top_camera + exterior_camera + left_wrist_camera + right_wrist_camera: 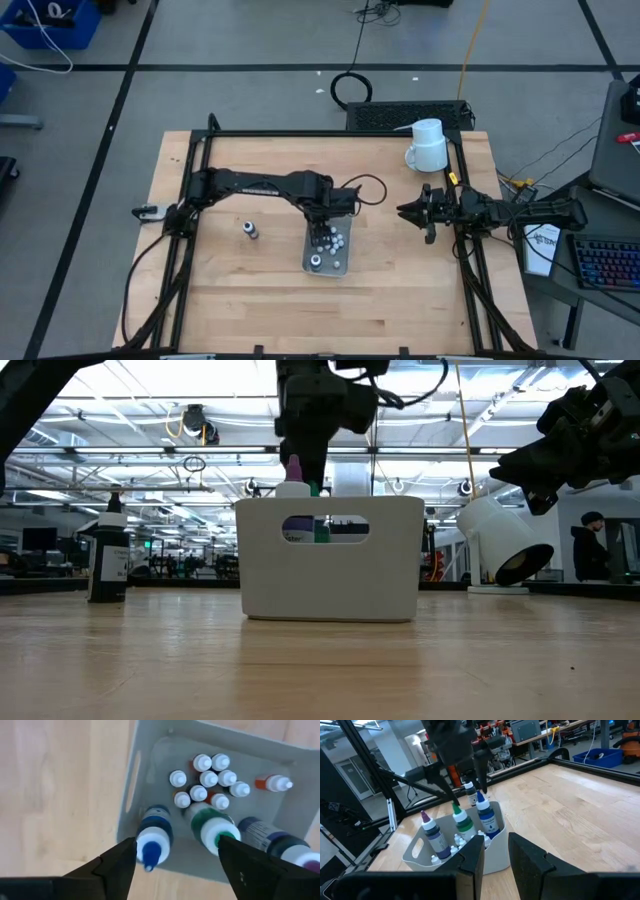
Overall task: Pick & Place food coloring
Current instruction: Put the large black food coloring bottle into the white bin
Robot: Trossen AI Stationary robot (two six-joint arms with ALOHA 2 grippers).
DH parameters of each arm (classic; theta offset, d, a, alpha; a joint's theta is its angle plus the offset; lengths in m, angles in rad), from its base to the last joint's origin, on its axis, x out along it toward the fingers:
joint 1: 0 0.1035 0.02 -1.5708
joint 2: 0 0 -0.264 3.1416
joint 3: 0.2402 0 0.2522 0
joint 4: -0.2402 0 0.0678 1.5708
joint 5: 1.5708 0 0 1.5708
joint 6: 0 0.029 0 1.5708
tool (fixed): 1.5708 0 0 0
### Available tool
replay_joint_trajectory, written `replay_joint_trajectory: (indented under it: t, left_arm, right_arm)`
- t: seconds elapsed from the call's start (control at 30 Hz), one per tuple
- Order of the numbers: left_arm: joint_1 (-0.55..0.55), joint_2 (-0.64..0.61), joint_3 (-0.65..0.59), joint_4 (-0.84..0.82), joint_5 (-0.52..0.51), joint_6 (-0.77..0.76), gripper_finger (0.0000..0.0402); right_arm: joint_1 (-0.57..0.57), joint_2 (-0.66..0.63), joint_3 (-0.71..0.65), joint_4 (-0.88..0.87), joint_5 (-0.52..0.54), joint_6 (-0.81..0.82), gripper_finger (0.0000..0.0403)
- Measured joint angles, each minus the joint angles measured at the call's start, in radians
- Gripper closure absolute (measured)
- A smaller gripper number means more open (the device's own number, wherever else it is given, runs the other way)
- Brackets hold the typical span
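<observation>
While a lone dark-capped bottle is standing on the table well to the left of the white bin, we are hovering our left gripper over that bin with its fingers spread and holding nothing. Blue, green and purple food coloring bottles are standing inside among small white-capped ones. Well to the bin's right, our right gripper is waiting near the white lamp, fingers narrowly apart, empty.
</observation>
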Motion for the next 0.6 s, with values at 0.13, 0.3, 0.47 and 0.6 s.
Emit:
replay_joint_trajectory:
  t: [0.13, 0.3, 0.47, 0.6]
  left_arm:
    - [0.0, 0.0, 0.048, -0.064, -0.05, -0.003, 0.0127]
    - [0.0, -0.002, 0.089, -0.161, -0.095, -0.027, 0.0124]
    - [-0.016, -0.007, 0.114, -0.279, -0.105, -0.105, 0.0132]
    - [-0.06, -0.067, 0.1, -0.271, -0.1, -0.145, 0.0141]
  right_arm:
    - [0.0, 0.0, 0.0, 0.0, 0.0, 0.0, 0.0325]
    - [0.0, 0.0, 0.0, 0.0, 0.0, 0.0, 0.0325]
    - [0.0, 0.0, 0.0, 0.0, 0.0, 0.0, 0.0325]
    - [0.0, 0.0, 0.0, 0.0, 0.0, 0.0, 0.0325]
